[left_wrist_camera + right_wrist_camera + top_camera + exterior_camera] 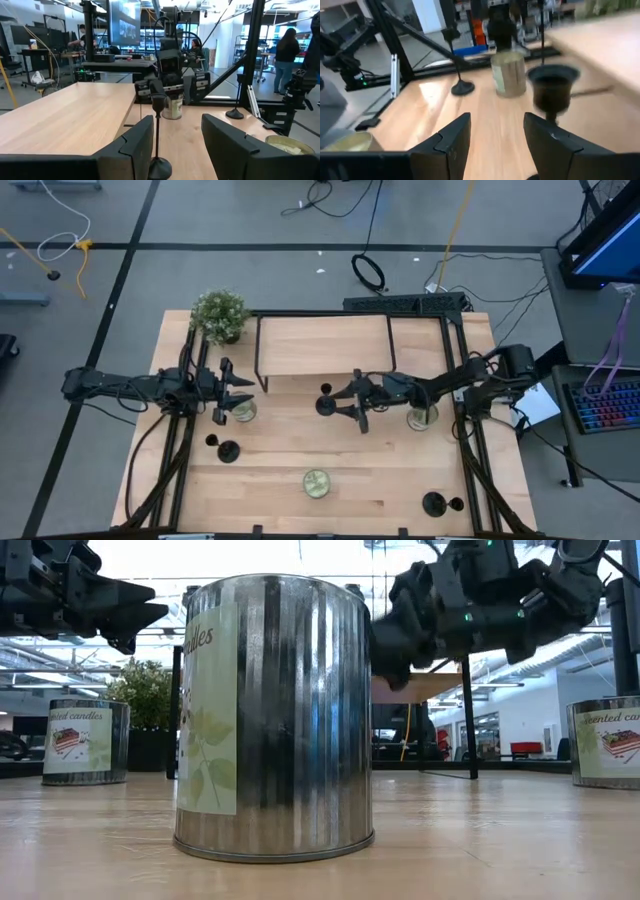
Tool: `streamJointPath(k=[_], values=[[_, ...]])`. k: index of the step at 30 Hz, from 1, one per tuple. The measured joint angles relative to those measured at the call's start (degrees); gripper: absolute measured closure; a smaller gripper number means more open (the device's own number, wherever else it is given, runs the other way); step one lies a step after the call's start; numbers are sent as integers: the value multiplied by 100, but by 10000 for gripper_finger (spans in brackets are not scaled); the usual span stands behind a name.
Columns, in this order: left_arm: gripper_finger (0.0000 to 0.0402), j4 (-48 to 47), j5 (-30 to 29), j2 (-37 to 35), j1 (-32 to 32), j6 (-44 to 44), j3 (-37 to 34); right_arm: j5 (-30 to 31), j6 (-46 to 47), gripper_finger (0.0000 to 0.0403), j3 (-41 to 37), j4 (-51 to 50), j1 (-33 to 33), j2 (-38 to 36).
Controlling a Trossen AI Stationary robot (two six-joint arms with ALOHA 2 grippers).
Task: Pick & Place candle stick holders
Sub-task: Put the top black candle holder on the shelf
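right gripper (pixel 352 402) open, empty, holder (pixel 325 401) at its 9 o'clock | left gripper (pixel 238 390) open, empty, over tin (pixel 243 411) | holder (pixel 227 450) at tabletop (pixel 380 470) 8 o'clock

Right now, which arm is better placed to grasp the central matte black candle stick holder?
Likely right: its open end effector is beside that candle stick holder; left end effector is farther.

Both arms are reaching inward over the table (pixel 300 450), facing each other across its middle. The left gripper (pixel 236 392) is hovering near the left side, fingers spread apart. The right gripper (pixel 352 402) is hanging near the table's centre, fingers parted too.
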Motion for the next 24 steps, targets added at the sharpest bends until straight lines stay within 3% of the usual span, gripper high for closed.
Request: streamJointPath(k=[11, 16, 19, 24], values=[[227, -24, -5, 24, 0, 69, 0, 729, 135, 233, 92, -510, 289, 16], [227, -24, -5, 24, 0, 116, 0, 1826, -222, 234, 682, -1953, 518, 18], [227, -24, -5, 24, 0, 116, 0, 2232, -14, 234, 817, -2197, 529, 18], [227, -26, -7, 24, 0, 116, 0, 2199, 300, 234, 817, -2143, 440, 31]])
